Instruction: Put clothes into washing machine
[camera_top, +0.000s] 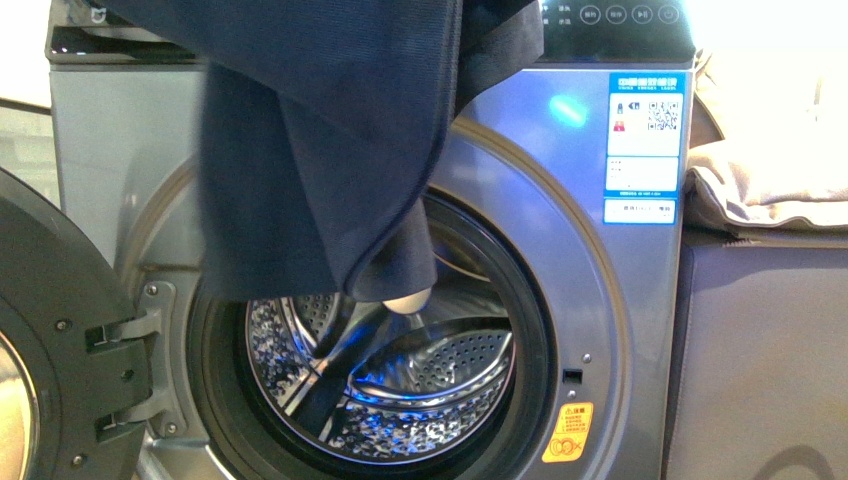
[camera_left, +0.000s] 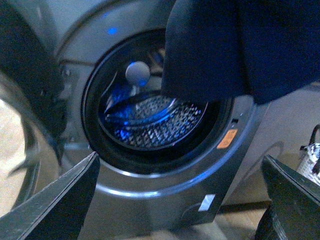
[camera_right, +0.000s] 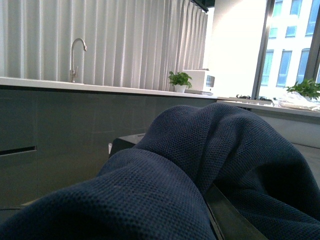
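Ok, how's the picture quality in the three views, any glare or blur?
Front view: sharp, but the top right beside the washer is blown out white, and there is a blue glint on its front. Left wrist view: dim and soft, the door smeared, the drum lit blue. Right wrist view: clothes crisp up close, windows overexposed.

Left hand (camera_left: 180, 156): two flat black fingers (camera_left: 65, 200), wedge-shaped, matte, pale-edged.

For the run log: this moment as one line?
clothes: hanging before porthole | washing machine: door open | left jaws: open, empty | right jaws: hidden under clothes
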